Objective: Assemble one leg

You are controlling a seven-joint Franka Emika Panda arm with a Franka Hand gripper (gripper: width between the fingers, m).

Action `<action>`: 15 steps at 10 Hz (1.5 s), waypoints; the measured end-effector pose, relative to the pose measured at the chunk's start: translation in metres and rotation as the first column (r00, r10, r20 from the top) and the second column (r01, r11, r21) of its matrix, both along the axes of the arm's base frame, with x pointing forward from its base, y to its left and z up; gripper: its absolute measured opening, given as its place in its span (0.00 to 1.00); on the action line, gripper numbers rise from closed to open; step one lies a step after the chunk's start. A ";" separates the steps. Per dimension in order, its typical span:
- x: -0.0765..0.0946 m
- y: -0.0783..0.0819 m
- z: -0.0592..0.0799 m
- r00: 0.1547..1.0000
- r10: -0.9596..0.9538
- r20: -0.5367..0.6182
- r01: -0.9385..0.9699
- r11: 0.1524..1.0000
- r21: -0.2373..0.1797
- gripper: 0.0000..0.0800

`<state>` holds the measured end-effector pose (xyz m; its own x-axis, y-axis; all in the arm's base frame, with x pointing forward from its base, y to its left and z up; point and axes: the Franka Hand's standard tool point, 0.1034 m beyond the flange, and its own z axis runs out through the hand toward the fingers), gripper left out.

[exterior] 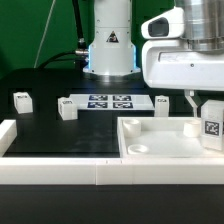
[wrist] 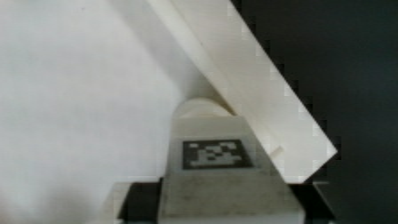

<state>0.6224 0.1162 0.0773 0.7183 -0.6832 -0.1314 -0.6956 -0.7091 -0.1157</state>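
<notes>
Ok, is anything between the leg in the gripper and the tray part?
Nothing visible does. The leg, held in the gripper, is already close beside the tray part's raised rim, with its lower end at a round corner socket.

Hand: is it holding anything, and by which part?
Yes. The hand holds one leg, pinched on two opposite sides at its upper end. The tagged face is uncovered and the lower end is at the tray part's round corner socket.
</notes>
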 end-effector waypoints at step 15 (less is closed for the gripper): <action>0.001 0.004 0.001 0.983 0.183 0.011 -0.183 0.983 0.028 0.81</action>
